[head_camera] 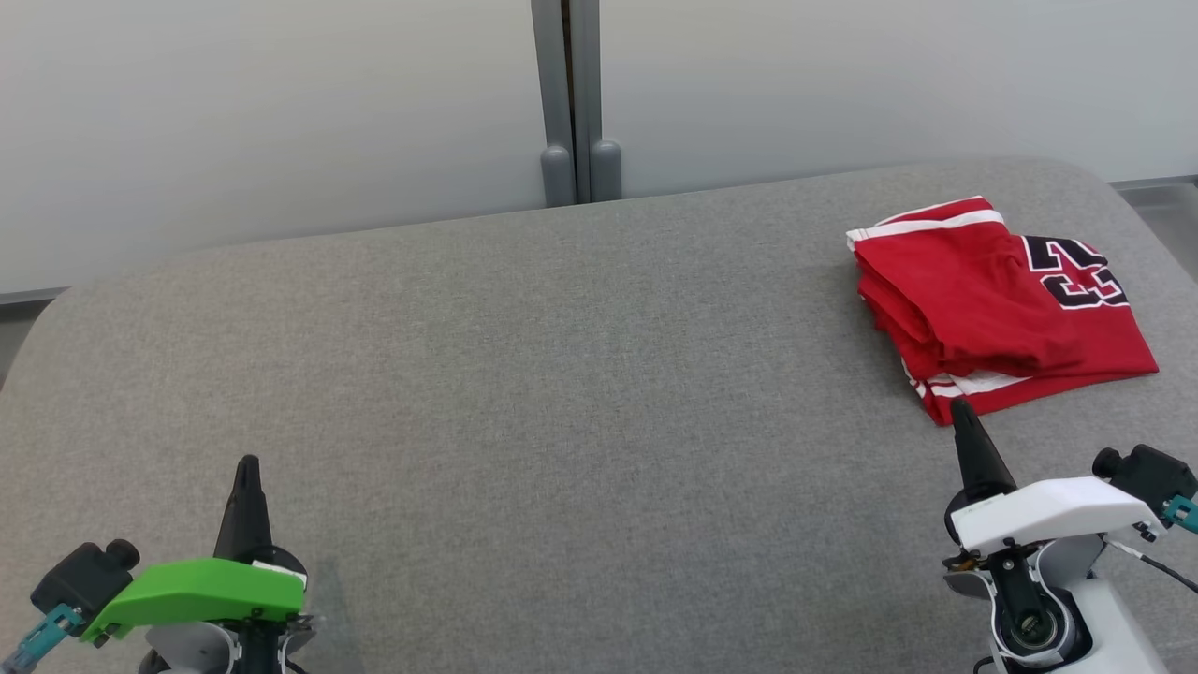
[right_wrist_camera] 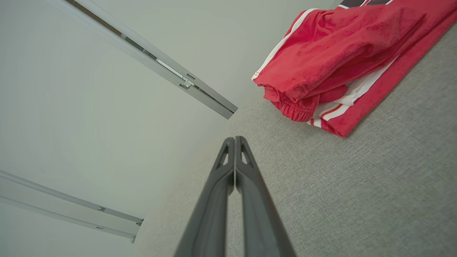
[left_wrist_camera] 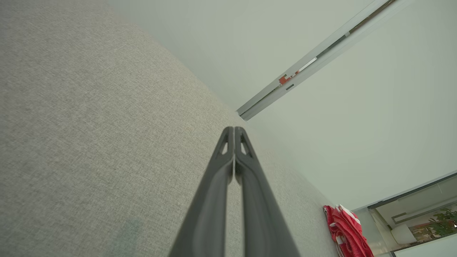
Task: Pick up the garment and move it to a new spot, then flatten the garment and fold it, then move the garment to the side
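The garment (head_camera: 992,304) is red with white stripes and black numerals, lying folded in a compact stack at the far right of the grey table (head_camera: 524,374). It also appears at the top right of the right wrist view as the garment (right_wrist_camera: 342,53) and small at the bottom right of the left wrist view as the garment (left_wrist_camera: 346,228). My right gripper (head_camera: 962,408) is shut and empty, its tip just short of the stack's near edge. At the lower left, my left gripper (head_camera: 248,463) is shut and empty, far from the cloth.
A pale wall with a grey vertical post (head_camera: 571,103) stands behind the table. The table's rounded far corners curve off at left and right. Bare grey fabric stretches between the two grippers. A plant (left_wrist_camera: 442,221) shows behind glass in the left wrist view.
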